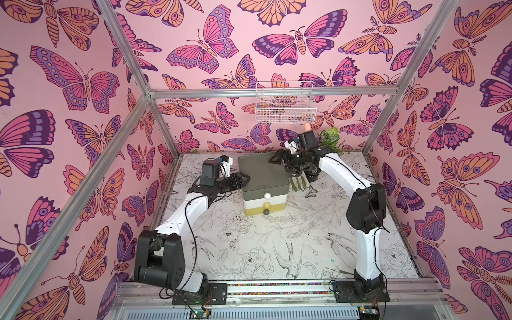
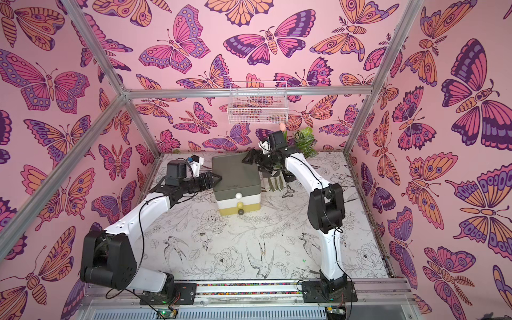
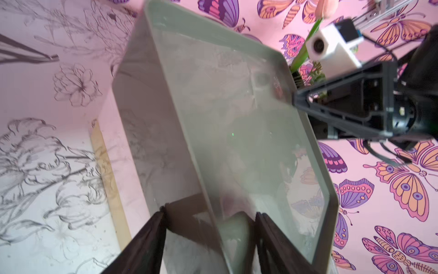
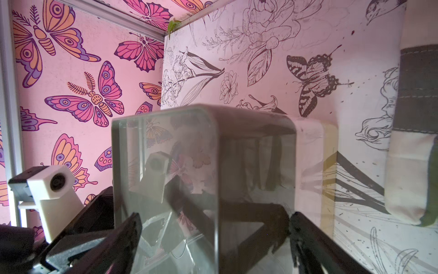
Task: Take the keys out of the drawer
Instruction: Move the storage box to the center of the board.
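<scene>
All three drawers (image 1: 255, 202) of the box (image 1: 260, 171) are shut, so the keys must be hidden inside. At nine o'clock the left claw (image 3: 211, 213) sits half open over its edge. At one o'clock the right claw (image 4: 213, 220) sits wide open. Both hold nothing and are maybe there to steady it.

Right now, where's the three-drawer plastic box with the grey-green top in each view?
Top view: grey-green-topped three-drawer plastic box, centre, towards the back wall.
Top view: same box, slightly left of centre.
Left wrist: its glossy top close up, filling most of the frame.
Right wrist: one rounded corner close up.
Shared landmark: black-and-white flower-sketch table cover.
</scene>
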Tool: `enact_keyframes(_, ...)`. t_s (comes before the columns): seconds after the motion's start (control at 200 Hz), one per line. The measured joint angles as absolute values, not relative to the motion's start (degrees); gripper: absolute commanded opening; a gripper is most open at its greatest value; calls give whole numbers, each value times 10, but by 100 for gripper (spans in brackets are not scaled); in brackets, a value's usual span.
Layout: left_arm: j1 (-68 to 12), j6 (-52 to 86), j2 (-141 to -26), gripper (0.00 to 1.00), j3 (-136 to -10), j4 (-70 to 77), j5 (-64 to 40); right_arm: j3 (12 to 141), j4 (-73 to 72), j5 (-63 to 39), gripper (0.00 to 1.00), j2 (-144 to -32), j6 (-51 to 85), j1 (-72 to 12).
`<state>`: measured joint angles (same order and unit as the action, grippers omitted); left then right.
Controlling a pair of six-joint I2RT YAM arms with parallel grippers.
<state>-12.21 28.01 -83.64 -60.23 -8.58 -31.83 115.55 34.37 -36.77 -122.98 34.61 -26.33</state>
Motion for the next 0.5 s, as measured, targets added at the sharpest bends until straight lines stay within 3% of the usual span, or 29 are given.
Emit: enact_keyframes(0.501,-188,320,-805,65,-588,-124,-298,1182,341,-380,99,-1251,334,-251)
